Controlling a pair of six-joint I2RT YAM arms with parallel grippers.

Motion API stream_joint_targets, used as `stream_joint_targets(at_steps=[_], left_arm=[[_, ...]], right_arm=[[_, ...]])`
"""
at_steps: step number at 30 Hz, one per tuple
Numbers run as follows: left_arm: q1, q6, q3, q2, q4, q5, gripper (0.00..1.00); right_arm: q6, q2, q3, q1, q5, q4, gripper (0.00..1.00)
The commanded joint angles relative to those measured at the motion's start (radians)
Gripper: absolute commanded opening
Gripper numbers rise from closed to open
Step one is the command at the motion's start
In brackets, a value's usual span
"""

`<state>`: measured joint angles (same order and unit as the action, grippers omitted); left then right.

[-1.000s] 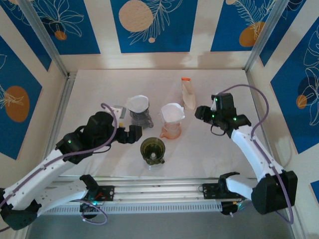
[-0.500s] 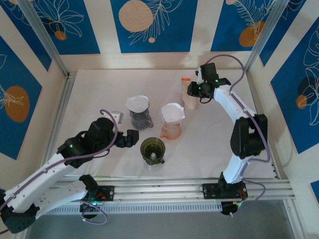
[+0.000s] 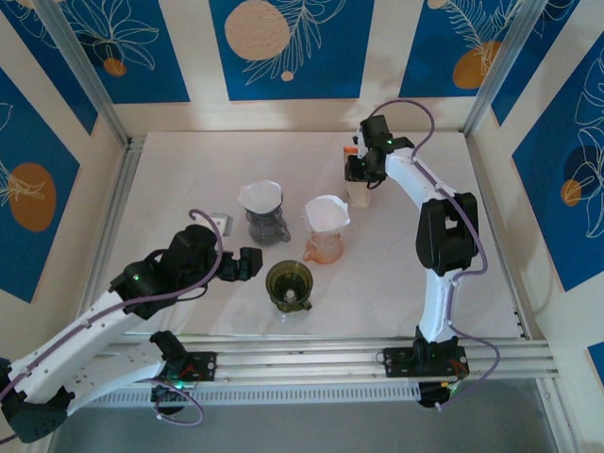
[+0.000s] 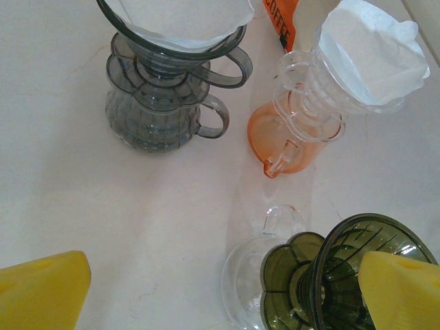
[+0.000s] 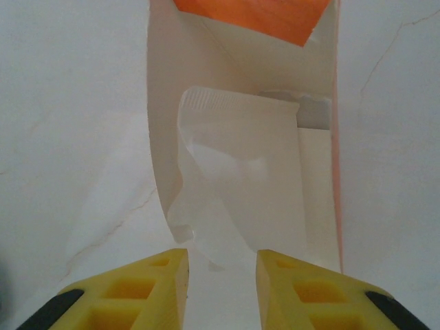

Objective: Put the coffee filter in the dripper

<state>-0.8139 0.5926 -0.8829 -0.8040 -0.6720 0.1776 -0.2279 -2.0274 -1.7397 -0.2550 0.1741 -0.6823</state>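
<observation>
Far edge of table (image 3: 406,274), right of centre: the right gripper (image 3: 363,172) sits over a white carton with orange trim (image 3: 358,195). In the right wrist view its yellow fingers (image 5: 137,289) are narrowly apart with a gap showing between them, pointing into the open carton. The white paper coffee filter (image 5: 237,185) is inside the carton, leaning on its back wall. Its lower edge comes down between the fingertips. Cannot tell whether the pads touch or pinch the paper.

Left of centre: the left gripper (image 3: 247,262) is spread wide and holds nothing. It is well above the table, just left of the dark green ribbed plastic dripper (image 3: 289,281). The dripper is near the near edge, about centre, upright on a clear glass server (image 4: 251,275), ribbed inside visible.

Middle of table: a smoky grey plastic dripper (image 3: 264,225) is stacked on a matching grey base, with a white filter (image 4: 182,17) seated in it. Just to its right is a clear dripper on an orange base (image 3: 324,247), also with a white filter (image 4: 371,55) in it. The two stand near each other, not touching, between the green dripper and the carton.
</observation>
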Motion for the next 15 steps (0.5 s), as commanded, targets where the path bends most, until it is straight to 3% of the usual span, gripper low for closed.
stream_joint_targets(at_steps=[1,15], left_arm=[[0.004,0.008,0.009,0.006,-0.007,0.011,1.00],[0.008,0.022,0.019,0.006,-0.003,-0.001,1.00]], right_arm=[[0.039,-0.027,-0.046,-0.022,0.079,-0.026,0.32],[0.071,-0.082,-0.078,-0.042,0.197,-0.028,0.28]])
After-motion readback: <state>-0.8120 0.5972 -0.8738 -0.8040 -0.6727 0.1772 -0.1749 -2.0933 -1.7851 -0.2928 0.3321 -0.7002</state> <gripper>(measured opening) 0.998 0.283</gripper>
